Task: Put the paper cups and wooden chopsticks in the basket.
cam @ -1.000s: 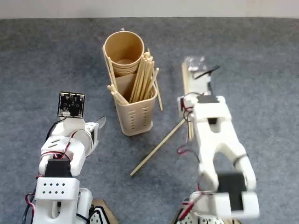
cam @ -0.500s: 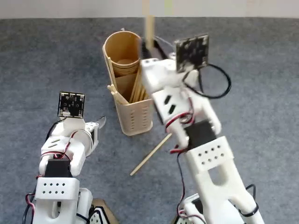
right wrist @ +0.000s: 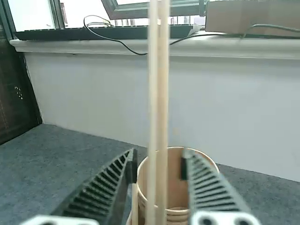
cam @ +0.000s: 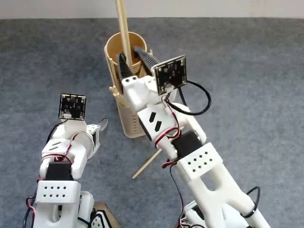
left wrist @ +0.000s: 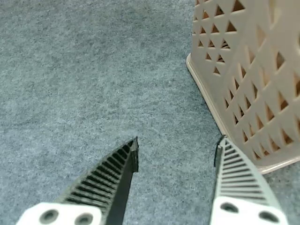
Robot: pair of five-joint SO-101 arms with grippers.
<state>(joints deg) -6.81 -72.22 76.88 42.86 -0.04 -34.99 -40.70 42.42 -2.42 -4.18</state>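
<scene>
Most of the job looks done. The paper cups point(cam: 118, 47) sit nested in the 12 o'clock end of the basket point(cam: 129, 124), which stands near the middle of the table point(cam: 247, 71), and a few stick ends point(cam: 114, 91) poke up at its 9 o'clock wall.

A pair of chopsticks point(cam: 122, 26) stands upright over the cups, let go between the opening jaws of the right gripper point(cam: 128, 51). The jaw tips are spread a little to either side of the pair. I judge this pair is about to drop in.

One loose chopstick point(cam: 146, 165) lies on the table at the basket's 5 o'clock and is yet to be picked up.

The left gripper point(left wrist: 177, 140) hovers at the basket's 8 o'clock, jaws wide apart and holding nothing.

The right arm point(cam: 190, 156) covers the basket's 3 o'clock half, so the sticks inside cannot be counted, and more could lie under it. The loose chopstick's upper end runs beneath the arm. The upright pair's top is cut off, and the number of cups is unclear.
</scene>
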